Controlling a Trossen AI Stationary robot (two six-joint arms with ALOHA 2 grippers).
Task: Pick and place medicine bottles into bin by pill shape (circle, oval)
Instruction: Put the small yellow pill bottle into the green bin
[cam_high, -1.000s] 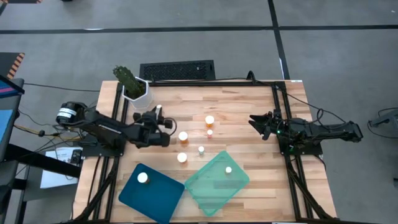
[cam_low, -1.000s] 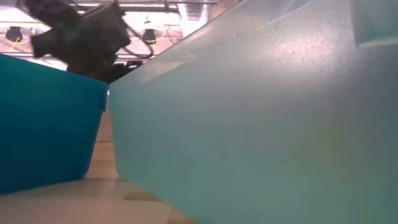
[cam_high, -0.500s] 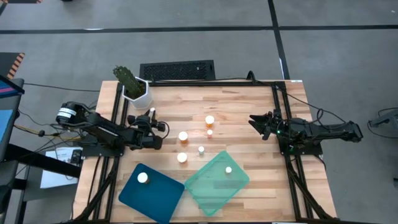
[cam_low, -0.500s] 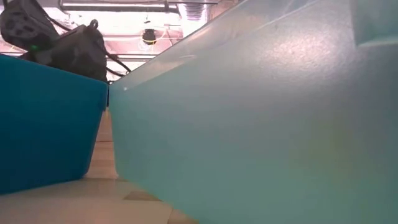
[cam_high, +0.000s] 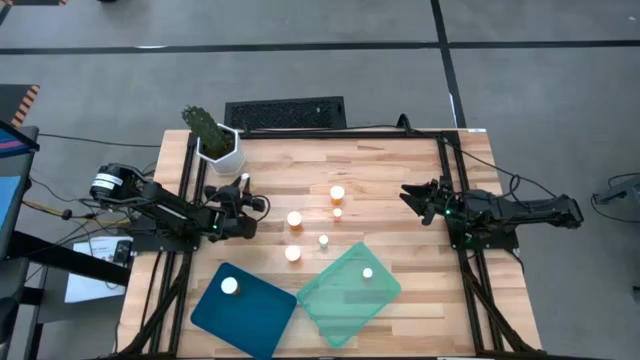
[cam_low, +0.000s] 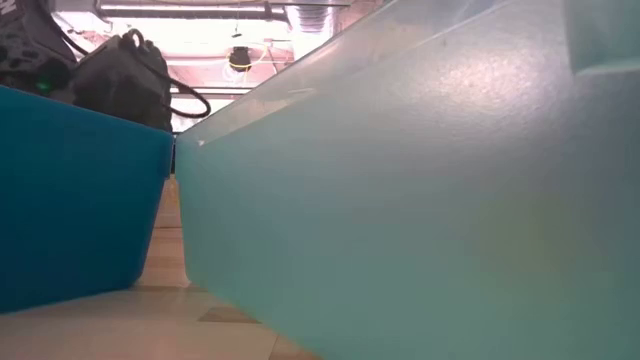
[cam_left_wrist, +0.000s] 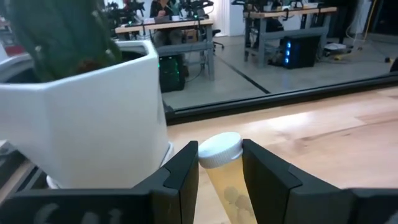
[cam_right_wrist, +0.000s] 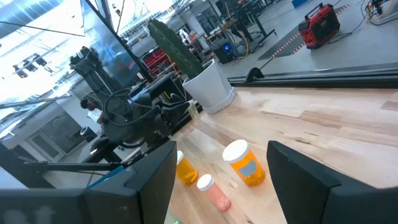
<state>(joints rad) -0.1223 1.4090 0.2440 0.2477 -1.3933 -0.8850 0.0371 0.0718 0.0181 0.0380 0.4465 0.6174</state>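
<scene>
Left hand (cam_left_wrist: 221, 171) sits near the white plant pot (cam_high: 219, 148) at the surface's (cam_high: 390, 165) far left, fingers (cam_left_wrist: 180, 171) narrowly set around an amber medicine bottle (cam_left_wrist: 222, 171) with white cap; contact not resolvable. Right hand (cam_high: 412, 197) rests at the right edge, fingers spread wide and holding nothing. Other bottles stand mid-surface (cam_high: 337, 194); one lies in the blue tray (cam_high: 260, 315), one in the green tray (cam_high: 335, 300).

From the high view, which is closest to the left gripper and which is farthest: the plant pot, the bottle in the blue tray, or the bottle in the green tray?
Measured from the left gripper:
1. The white plant pot, just behind it at the table's back left corner.
2. The bottle in the blue tray, toward the front left.
3. The bottle in the green tray, farthest, toward the front right.
</scene>
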